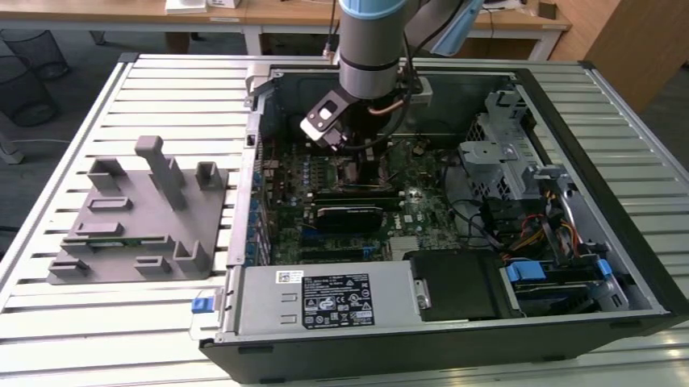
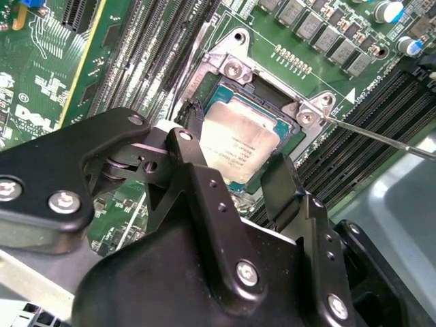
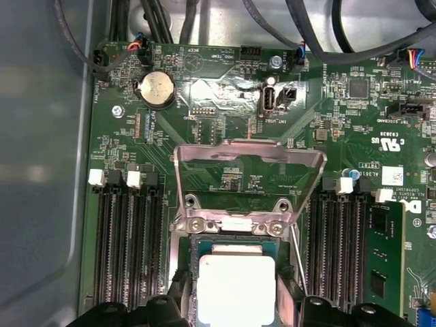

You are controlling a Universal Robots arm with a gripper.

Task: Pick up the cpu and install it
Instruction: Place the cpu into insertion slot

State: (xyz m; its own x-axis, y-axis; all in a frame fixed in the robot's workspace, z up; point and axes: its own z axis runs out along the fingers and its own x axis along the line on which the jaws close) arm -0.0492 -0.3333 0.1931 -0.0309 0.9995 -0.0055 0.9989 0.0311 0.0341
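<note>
Cpu point(image 3: 235, 286) lies flat in the socket point(image 2: 228, 65) on the board point(image 3: 225, 122), in the far half of the open case point(image 1: 431, 355) in the exterior view. The gripper point(image 2: 233, 143) straddles it from above - you can't tell whether it is clamped on the chip or has let go.

Treat the cpu as light, thin and stiff, with a slick metal top and probably a fragile underside. Hold it by two opposite edges only, keep it level and don't press down.

Room is tight. The load plate point(image 3: 248, 163) stands open just beside the socket, and the thin lever point(image 2: 381, 136) juts out past one corner. Memory slots point(image 3: 126, 245) flank both sides. Straight up looks like your only free path - sideways slides risk the socket rim.
</note>
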